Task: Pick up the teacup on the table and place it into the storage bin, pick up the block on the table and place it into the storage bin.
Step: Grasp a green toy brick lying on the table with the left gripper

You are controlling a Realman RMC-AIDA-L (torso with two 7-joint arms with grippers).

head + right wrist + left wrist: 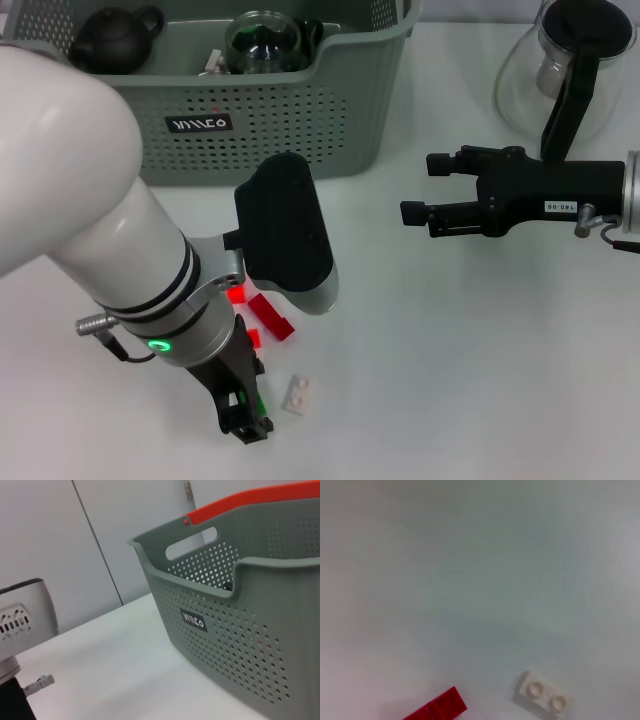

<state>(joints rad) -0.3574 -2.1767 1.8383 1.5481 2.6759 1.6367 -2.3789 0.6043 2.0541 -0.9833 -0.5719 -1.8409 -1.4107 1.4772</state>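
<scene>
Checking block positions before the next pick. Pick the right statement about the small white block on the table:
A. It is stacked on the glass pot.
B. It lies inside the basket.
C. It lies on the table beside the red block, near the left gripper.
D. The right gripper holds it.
C: the white block lies flat on the table, close to the red block and the left gripper.

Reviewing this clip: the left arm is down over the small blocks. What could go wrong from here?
The red block lies partly under the left arm, and the white block sits right beside the left claw; a descent could nudge one away or pinch the wrong one. The storage bin already holds a dark teapot and a glass cup, so a dropped block could strike them. The right claw hovers open near the bin's corner, close to the likely carry path.
</scene>
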